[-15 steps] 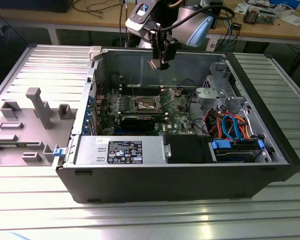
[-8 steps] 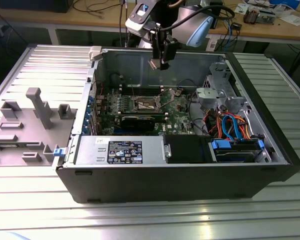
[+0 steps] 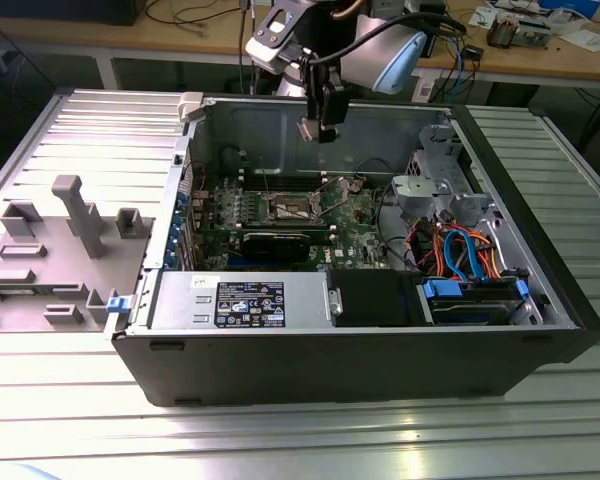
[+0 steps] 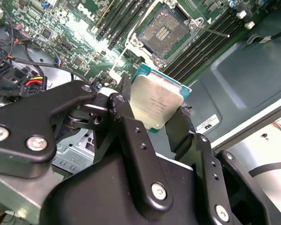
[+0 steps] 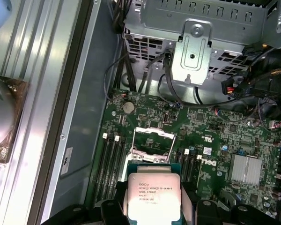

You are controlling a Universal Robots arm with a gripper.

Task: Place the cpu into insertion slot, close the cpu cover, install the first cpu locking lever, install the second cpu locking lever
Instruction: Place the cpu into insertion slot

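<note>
My gripper (image 3: 318, 126) hangs above the open computer case, shut on the cpu (image 4: 155, 104), a flat square chip with a dull silver top (image 5: 153, 196). Its black fingers (image 4: 123, 108) press on two opposite edges of the chip. Below it on the green board lies the insertion slot (image 4: 164, 31), open, with a dark centre and silver rim; in the exterior view the slot (image 3: 293, 208) sits under the gripper with a clear gap between. The cpu cover (image 5: 152, 140) stands raised on its hinge just beyond the held chip.
Long black memory slots (image 4: 203, 44) flank the socket. A silver drive cage (image 5: 192, 47) and bundled cables (image 3: 460, 250) fill the case's side on the exterior view's right. A power supply (image 3: 240, 300) lines the near wall. A grey fixture tray (image 3: 60, 240) lies outside on the exterior view's left.
</note>
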